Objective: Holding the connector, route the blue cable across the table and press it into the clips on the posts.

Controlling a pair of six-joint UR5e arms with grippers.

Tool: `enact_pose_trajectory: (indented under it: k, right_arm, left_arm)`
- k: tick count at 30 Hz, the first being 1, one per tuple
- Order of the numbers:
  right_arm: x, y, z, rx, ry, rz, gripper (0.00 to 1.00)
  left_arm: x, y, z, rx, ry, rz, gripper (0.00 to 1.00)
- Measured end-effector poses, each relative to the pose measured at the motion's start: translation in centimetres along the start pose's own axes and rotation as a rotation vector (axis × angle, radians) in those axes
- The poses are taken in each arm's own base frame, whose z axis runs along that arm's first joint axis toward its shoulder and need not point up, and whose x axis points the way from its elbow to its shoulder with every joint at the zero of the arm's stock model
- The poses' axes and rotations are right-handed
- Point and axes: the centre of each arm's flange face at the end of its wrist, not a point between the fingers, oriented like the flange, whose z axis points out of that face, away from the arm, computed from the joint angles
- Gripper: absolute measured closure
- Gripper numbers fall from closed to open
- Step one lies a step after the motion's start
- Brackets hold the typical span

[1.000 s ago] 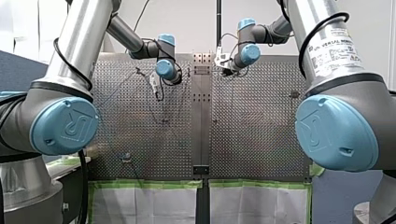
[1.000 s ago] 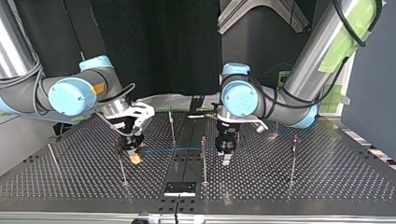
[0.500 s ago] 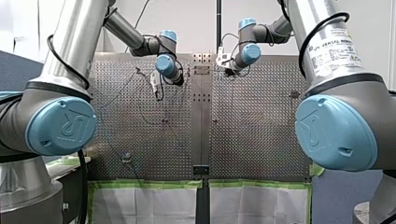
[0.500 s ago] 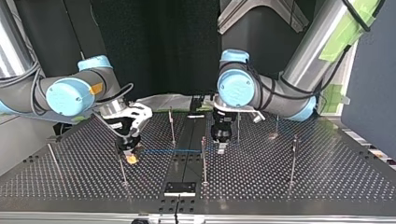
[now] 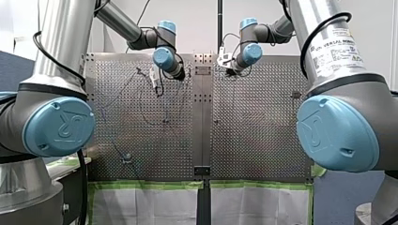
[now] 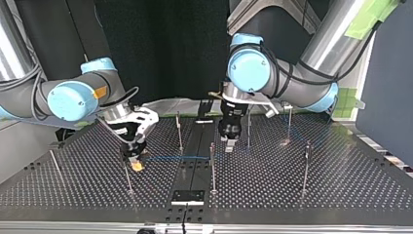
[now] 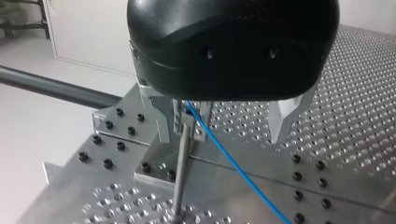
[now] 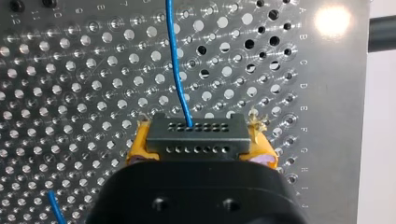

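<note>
The connector (image 8: 196, 131) is clamped between my right gripper's (image 8: 200, 140) yellow-padded fingers (image 8: 139, 145), low over the surface (image 8: 70, 93). The blue cable (image 8: 176, 70) runs from it towards the surface's middle, to a clip (image 7: 189, 111) atop a post (image 7: 180, 177). My left gripper's (image 7: 220, 139) spread metal fingers (image 7: 287, 112) straddle that post. A second post (image 6: 127, 176) stands just beside my right gripper.

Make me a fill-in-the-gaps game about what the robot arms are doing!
1. The cable leaving the connector is ___ in colour.
2. My right gripper clamps the connector between ___ pads.
3. My left gripper, open or shut, is ___, with a post between its fingers.
Missing words: blue; yellow; open.
</note>
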Motion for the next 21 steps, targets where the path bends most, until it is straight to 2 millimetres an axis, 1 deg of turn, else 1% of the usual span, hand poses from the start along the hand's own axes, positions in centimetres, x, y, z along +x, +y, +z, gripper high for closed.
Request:
enact_pose_trajectory:
  k: [3, 9, 13, 15, 18, 21]
  right_arm:
    - [0.1, 0.0, 0.0, 0.0, 0.001, 0.001, 1.0]
    - [0.1, 0.0, -0.1, 0.0, 0.0, 0.001, 1.0]
    - [0.1, -0.1, -0.1, 0.002, -0.001, 0.001, 1.0]
    - [0.1, -0.3, -0.1, 0.003, -0.001, 0.001, 1.0]
    - [0.1, -0.3, -0.1, 0.004, -0.001, 0.001, 1.0]
    - [0.1, -0.3, -0.1, 0.004, -0.001, 0.001, 1.0]
  left_arm:
    - [-0.4, -0.3, -1.1, 0.008, -0.003, -0.002, 0.0]
    - [-1.9, -1.2, -3.3, 0.03, -0.018, 0.0, 0.0]
    - [-3.3, -2.7, -4.7, 0.057, -0.05, 0.014, 0.0]
    - [-3.7, -3.4, -5.2, 0.065, -0.068, 0.016, 0.0]
    - [-4.2, -4.7, -5.4, 0.075, -0.099, 0.01, 0.0]
    - [-4.2, -6.0, -5.4, 0.077, -0.106, 0.011, 0.0]
